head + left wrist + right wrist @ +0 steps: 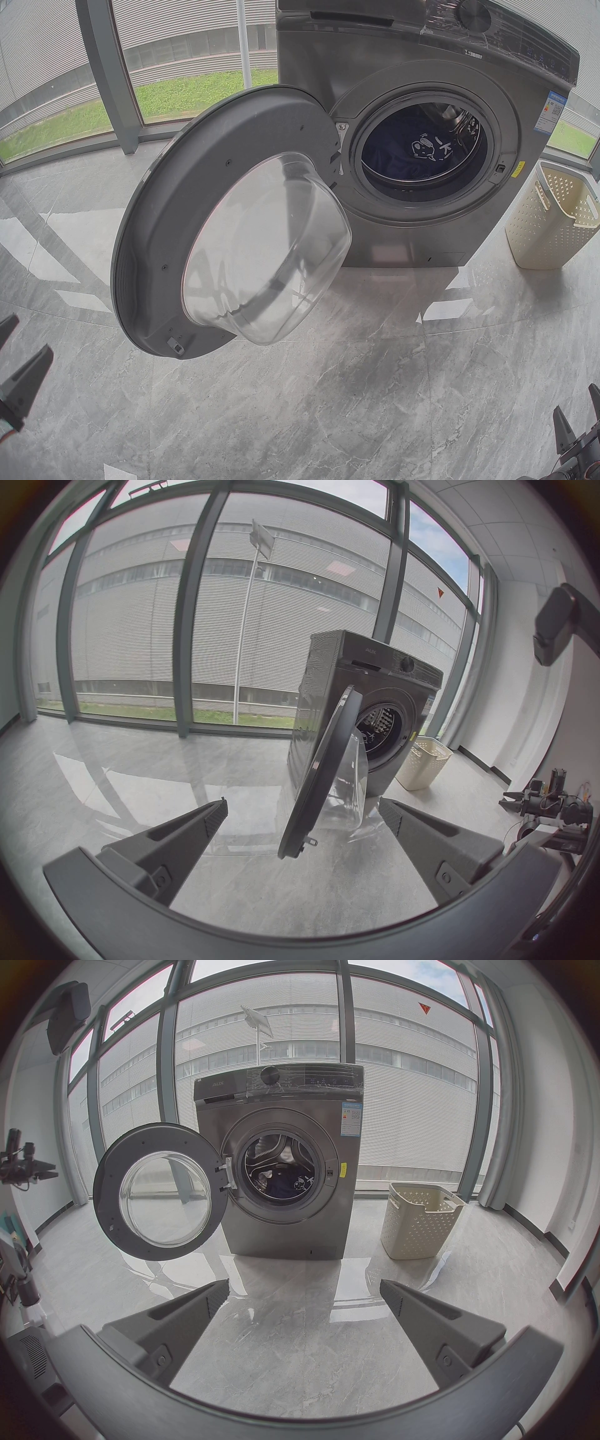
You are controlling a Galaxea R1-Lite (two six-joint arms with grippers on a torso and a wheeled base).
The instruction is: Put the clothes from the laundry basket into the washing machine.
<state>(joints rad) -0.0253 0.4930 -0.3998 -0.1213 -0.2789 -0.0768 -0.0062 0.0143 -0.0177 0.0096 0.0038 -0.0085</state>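
A grey washing machine [431, 69] stands ahead with its round door [187, 206] swung wide open toward my left. Dark blue clothes [419, 153] with a white print lie inside the drum. The cream laundry basket [553, 215] stands on the floor to the machine's right; no clothes show in it in the right wrist view [422, 1219]. My left gripper [12, 356] hangs low at the left edge, open and holding nothing. My right gripper [578, 415] sits low at the right edge, also open and holding nothing. Both are well back from the machine.
Grey marble floor [350, 387] stretches between me and the machine. Tall windows [187, 56] run behind and to the left. The open door juts far out over the floor on the left. A white wall [556, 1135] lies to the right of the basket.
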